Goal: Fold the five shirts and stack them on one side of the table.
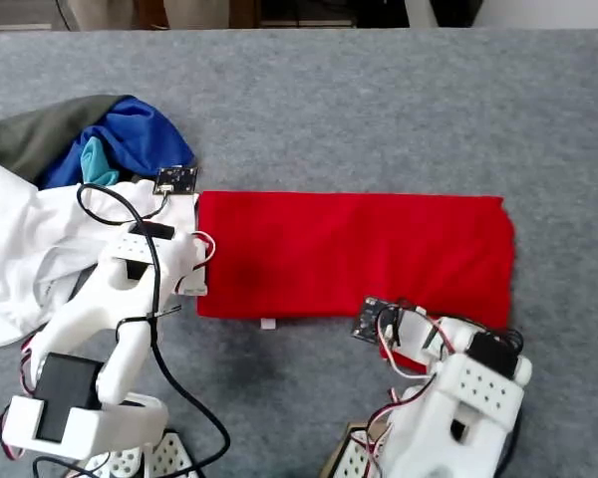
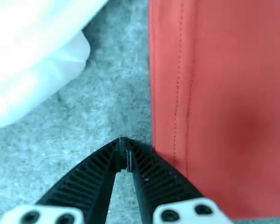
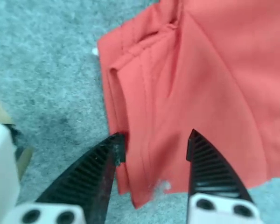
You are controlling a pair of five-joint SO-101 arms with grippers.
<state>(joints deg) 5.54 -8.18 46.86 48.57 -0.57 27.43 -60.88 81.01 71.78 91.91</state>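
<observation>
A red shirt (image 1: 349, 254) lies in the middle of the table, folded into a long flat band. My left gripper (image 1: 201, 261) sits at its left end. In the left wrist view that gripper (image 2: 122, 145) is shut with nothing in it, its tips on the grey cover just beside the hemmed edge of the red shirt (image 2: 224, 93). My right gripper (image 1: 414, 349) is at the band's front edge near the right end. It (image 3: 154, 144) stands open, with one finger on each side of the layered corner of the red shirt (image 3: 214, 70).
A heap of shirts lies at the left: a white shirt (image 1: 30, 249) (image 2: 32, 56) spread out in front, with a blue shirt (image 1: 130, 139), a teal piece (image 1: 98, 164) and a dark green-grey shirt (image 1: 35, 139) behind it. The grey table cover (image 1: 379, 110) is bare at the back and right.
</observation>
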